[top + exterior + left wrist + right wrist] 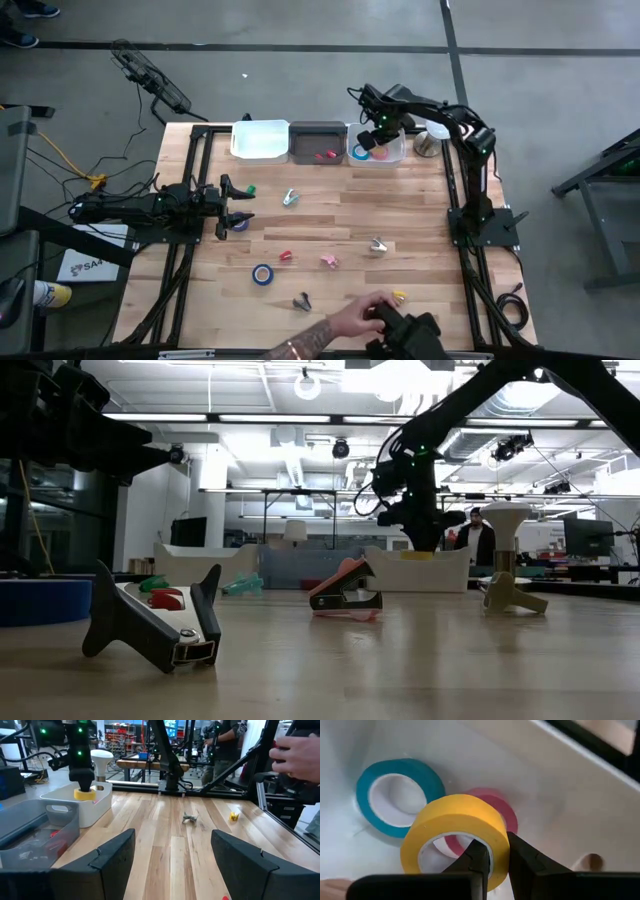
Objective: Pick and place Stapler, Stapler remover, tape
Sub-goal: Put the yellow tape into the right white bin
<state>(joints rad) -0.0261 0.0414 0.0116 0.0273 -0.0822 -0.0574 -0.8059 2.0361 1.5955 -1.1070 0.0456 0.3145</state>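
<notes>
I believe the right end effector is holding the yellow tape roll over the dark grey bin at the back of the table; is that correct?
Not quite: the bin is wrong. The right end effector does grip the yellow tape roll, but over the white bin that already holds a cyan roll and a pink roll, as the right wrist view shows. The dark grey bin stands beside it.

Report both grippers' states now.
Left gripper: open, holding nothing.
Right gripper: shut on the yellow tape roll.
</notes>
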